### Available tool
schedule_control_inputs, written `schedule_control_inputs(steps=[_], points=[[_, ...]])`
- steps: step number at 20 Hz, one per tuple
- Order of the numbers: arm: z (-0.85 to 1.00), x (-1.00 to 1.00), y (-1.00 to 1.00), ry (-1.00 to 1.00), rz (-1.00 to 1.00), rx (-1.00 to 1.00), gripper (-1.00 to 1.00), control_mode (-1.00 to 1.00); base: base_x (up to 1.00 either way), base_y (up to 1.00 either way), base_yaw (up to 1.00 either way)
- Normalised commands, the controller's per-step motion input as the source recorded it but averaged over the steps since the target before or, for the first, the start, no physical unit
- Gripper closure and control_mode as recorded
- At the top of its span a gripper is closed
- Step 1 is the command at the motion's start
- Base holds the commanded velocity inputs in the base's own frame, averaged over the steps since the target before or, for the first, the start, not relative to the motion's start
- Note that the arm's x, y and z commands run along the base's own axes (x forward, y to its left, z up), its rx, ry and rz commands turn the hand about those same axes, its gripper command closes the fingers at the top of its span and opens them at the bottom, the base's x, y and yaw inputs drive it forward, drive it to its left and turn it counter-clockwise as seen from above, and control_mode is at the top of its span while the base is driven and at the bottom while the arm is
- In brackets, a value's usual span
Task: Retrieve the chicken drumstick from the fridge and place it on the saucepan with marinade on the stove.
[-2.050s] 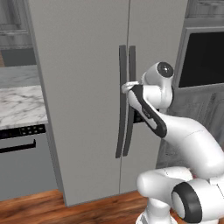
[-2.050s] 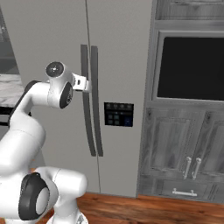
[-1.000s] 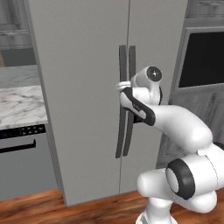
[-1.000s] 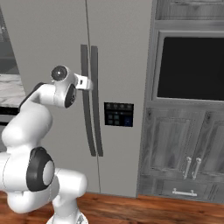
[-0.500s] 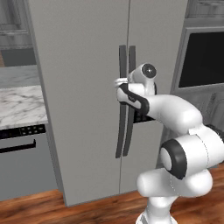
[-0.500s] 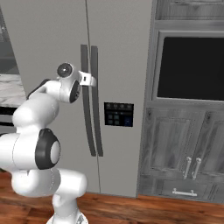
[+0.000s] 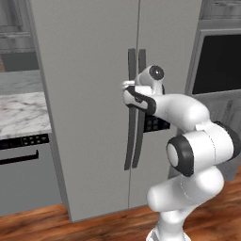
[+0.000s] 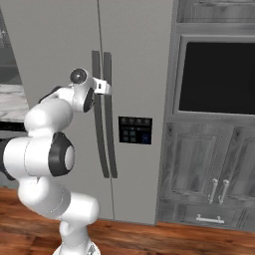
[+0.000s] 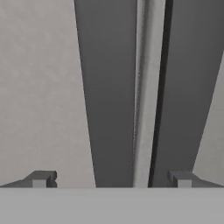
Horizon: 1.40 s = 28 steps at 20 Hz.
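The grey two-door fridge (image 7: 84, 94) (image 8: 139, 60) stands shut, so the chicken drumstick is hidden. My gripper (image 7: 126, 87) (image 8: 103, 87) is open at the upper part of the left door's dark handle (image 7: 130, 122). In the hand view the two fingertips (image 9: 41, 179) stand wide apart on either side of that handle (image 9: 107, 87), with the right door's handle (image 9: 188, 87) partly between them too. Nothing is held. The saucepan with marinade and the stove are out of view.
A black dispenser panel (image 8: 134, 130) sits on the right door. A dark wall oven (image 8: 216, 77) with grey cabinet doors (image 8: 199, 169) below stands right of the fridge. A marble counter (image 7: 21, 110) over a grey appliance front (image 7: 23, 174) lies to the left. The floor is wood.
The arm has stretched forward and the hand has moved closer to the fridge handles and slightly up. The jaws stayed open.
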Motion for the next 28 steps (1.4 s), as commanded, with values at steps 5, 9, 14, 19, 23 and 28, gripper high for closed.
schedule_control_inputs(steps=[5, 9, 14, 19, 23, 28], points=[[0.00, 0.33, -0.02, 0.00, 0.00, 0.00, -1.00, -1.00, 0.00, 0.00, 0.00], [-0.02, 0.32, -0.05, 0.00, 0.00, 0.00, -1.00, -1.00, 0.00, 0.00, 0.00], [-0.05, 0.31, -0.05, 0.00, 0.00, 0.00, -1.00, -1.00, 0.00, 0.00, 0.00], [-0.05, 0.36, -0.02, 0.00, 0.00, 0.00, -1.00, -1.00, 0.00, 0.00, 0.00], [-0.06, 0.41, 0.00, 0.00, 0.00, 0.00, 1.00, -1.00, 0.00, 0.00, 0.00], [-0.01, 0.14, 0.00, 0.00, 0.00, 0.00, 1.00, -1.00, 0.00, 0.00, 0.00]])
